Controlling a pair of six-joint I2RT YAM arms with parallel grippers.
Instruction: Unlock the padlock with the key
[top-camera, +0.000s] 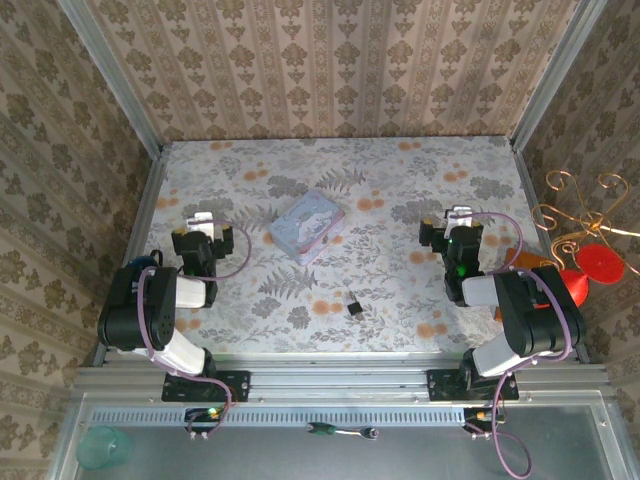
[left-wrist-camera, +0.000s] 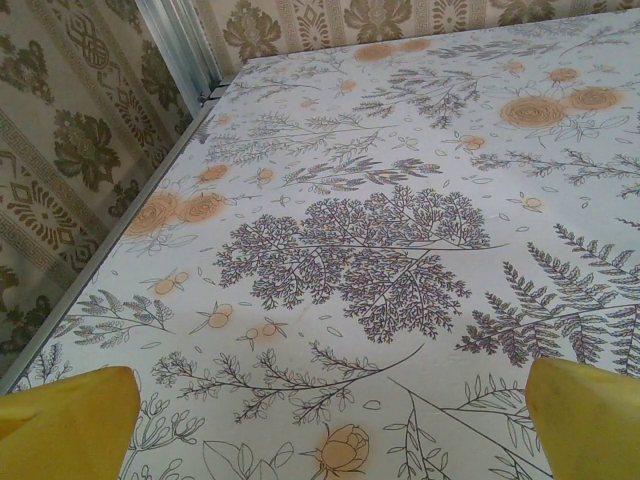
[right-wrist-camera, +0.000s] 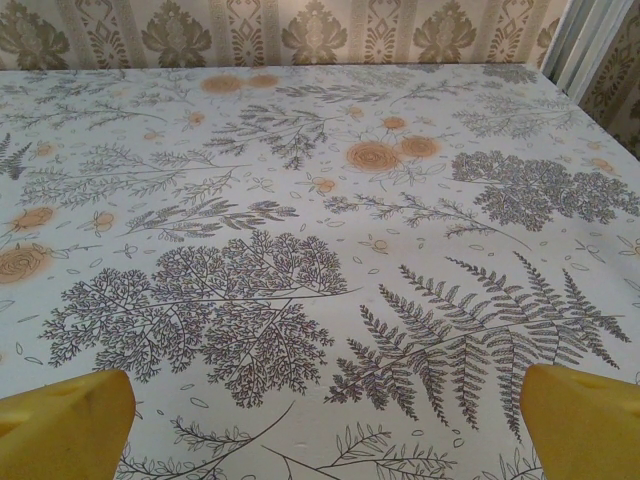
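- We see the padlock (top-camera: 354, 306) lying on the flowered table (top-camera: 400, 190), a tiny black block in the near middle of the cloth, between the two arms' bases.
- A thin bit sticks out of it on the far side. It is too small for us to tell whether that is the key.
- The pastel tin (top-camera: 308, 226) sits further back and a little to the left of the padlock, apart from it.
- The left gripper (top-camera: 205, 217) hangs over the left part of the table, level with the tin and beside it, well apart from the padlock, which lies nearer the front edge and off to its right.
- In the left wrist view we find its yellow fingers (left-wrist-camera: 65, 425) spread wide at the bottom corners, with patterned cloth between them and nothing gripped.
- The right gripper (top-camera: 459, 214) hangs over the right part of the table. The padlock lies nearer the front edge and to its left, well apart from it but somewhat closer to it than to the left gripper.
- In the right wrist view its yellow fingers (right-wrist-camera: 62, 425) are likewise spread wide over the fern print, holding nothing.
- In front of the right wall we see a red object (top-camera: 600, 265) and a gold wire stand (top-camera: 575, 205).
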